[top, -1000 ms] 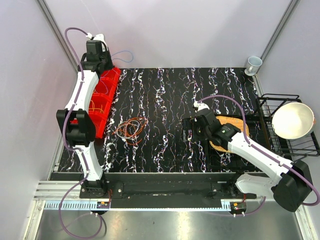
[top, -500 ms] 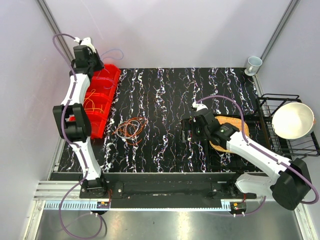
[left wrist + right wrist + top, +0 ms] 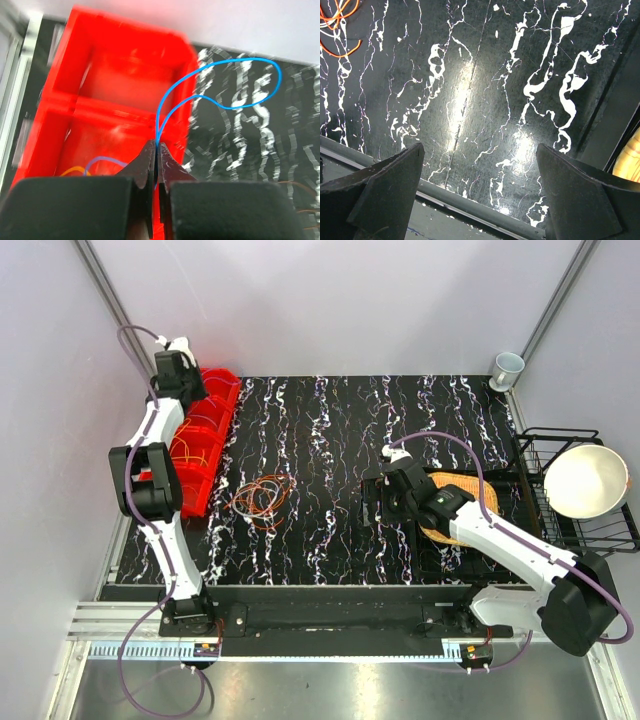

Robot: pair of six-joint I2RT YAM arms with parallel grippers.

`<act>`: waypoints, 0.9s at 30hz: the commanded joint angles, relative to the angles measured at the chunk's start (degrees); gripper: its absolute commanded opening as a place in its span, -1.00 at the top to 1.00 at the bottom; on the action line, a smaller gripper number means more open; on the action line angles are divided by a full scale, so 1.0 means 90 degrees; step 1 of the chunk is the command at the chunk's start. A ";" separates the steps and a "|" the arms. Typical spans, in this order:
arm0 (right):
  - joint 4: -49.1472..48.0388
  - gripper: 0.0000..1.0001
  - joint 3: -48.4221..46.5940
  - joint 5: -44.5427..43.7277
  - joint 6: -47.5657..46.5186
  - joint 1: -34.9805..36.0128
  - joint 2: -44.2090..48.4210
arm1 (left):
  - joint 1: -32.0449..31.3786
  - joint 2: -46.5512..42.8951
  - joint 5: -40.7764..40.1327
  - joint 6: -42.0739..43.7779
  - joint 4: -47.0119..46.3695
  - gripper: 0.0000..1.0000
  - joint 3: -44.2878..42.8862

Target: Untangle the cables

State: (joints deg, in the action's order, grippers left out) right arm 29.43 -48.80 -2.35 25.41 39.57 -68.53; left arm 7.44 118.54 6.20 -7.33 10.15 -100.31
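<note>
Left wrist view: the left jaws are pinched shut on a blue cable [image 3: 250, 59] above the red bin [image 3: 115, 65], and its loop reaches out over the table [image 3: 280, 150]. The right jaws gape wide, empty. The other cables [image 3: 262, 498] lie tangled mid-table. The blue one is probably being binned. Next, bring its loop inside the bin, then release.

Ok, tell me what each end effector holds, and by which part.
Left end effector: pinches the blue cable where its loop's two strands converge, by the red bin. Right end effector: open, holding nothing.
</note>
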 commanded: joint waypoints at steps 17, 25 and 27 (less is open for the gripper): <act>-0.0204 -0.99 -0.0008 0.0037 -0.0060 -0.0012 0.0164 | 0.0306 -0.0671 -0.1528 0.0775 -0.1001 1.00 0.1360; -0.0204 -0.99 -0.0027 0.0037 -0.0060 -0.0022 0.0095 | 0.0433 -0.0554 -0.1763 0.0874 -0.1021 0.93 0.1283; -0.0204 -0.99 -0.0027 0.0046 -0.0069 -0.0022 0.0066 | 0.0433 -0.0515 -0.1714 0.0844 -0.0962 0.88 0.1205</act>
State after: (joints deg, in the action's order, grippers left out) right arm 29.41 -48.69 -2.28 25.41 39.57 -68.42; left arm 10.96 116.42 -7.81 -0.43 4.32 -87.96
